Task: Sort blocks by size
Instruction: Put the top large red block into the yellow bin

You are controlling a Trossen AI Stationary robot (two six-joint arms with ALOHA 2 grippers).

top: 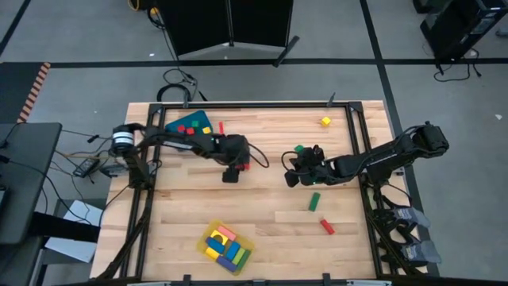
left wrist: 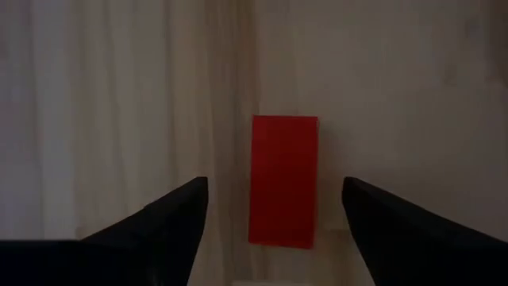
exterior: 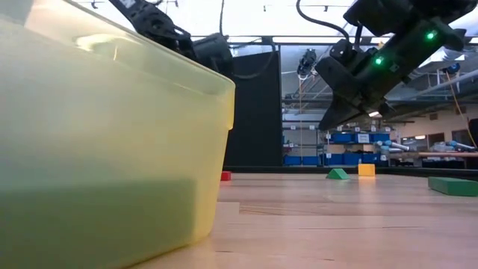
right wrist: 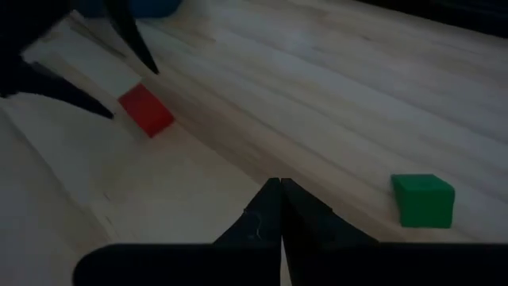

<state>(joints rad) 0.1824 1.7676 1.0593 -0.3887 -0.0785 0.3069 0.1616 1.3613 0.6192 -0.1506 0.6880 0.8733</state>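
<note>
**Left gripper moving over a red bar, right one closed near a green triangular block**

So the left gripper (left wrist: 274, 218) is near the middle of the table (top: 262, 230), pointing down, fingers spread wide with a red bar (left wrist: 283, 181) lying flat on the wood in the gap between them. They're not touching it, there's bare table on both sides of it. From above you only catch a sliver of that red next to the gripper.

The right gripper (right wrist: 279, 208) is off to the right of centre, fingers pressed together with nothing in them. A green triangular block sits just beside it on the wood.

Rest of the blocks are all over: a yellow cube (top: 325, 121) near the far edge, a green bar (top: 314, 202) and another red bar (top: 327, 226) toward the near right, well apart from both arms. The yellow tray (top: 248, 253) at the near edge has a bunch of mixed-colour blocks, and the blue bin (top: 176, 122) at the far left corner holds a few small ones.
</note>
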